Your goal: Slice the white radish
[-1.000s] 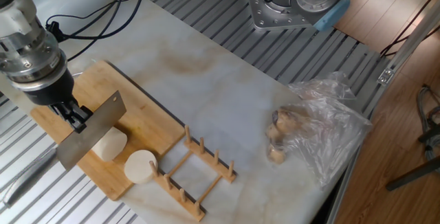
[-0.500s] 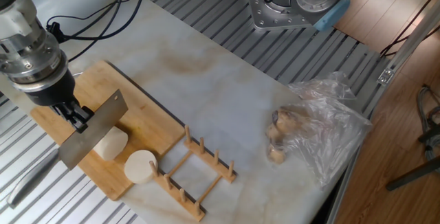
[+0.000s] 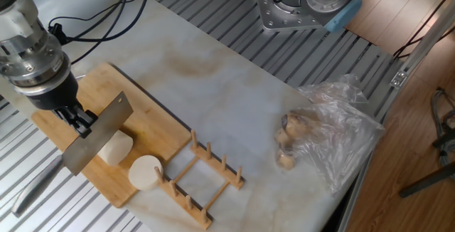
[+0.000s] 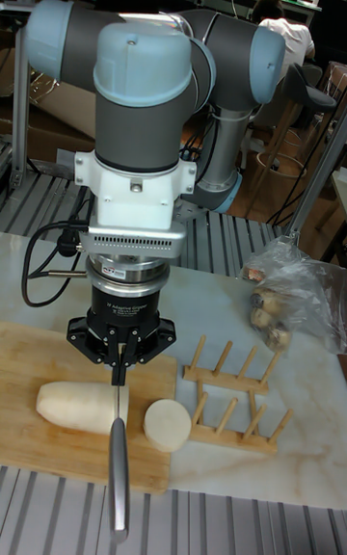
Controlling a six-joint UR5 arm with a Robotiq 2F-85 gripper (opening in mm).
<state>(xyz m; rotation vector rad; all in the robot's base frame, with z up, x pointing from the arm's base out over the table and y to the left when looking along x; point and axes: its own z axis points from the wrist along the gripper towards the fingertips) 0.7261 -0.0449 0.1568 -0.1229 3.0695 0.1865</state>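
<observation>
Fingers [image 4: 120,362] clamped on steel cleaver [image 3: 96,134] | blade edge down on thick creamy-white radish [image 4: 82,405] | cut round disc [image 3: 145,172] beside, on bamboo cutting board [image 3: 153,122]

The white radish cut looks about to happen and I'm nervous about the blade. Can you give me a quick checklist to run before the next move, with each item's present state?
1. Knife clamped in the hand: ok.
2. Blade over the white radish, above the cutting board: ok.
3. Cut piece apart from the blade: ok; it leans on the wooden rack.
4. Radish held against rolling: not ok, nothing braces it.
5. Blade edge touching the radish: cannot tell.
6. Plastic bag away from the board: ok.
</observation>
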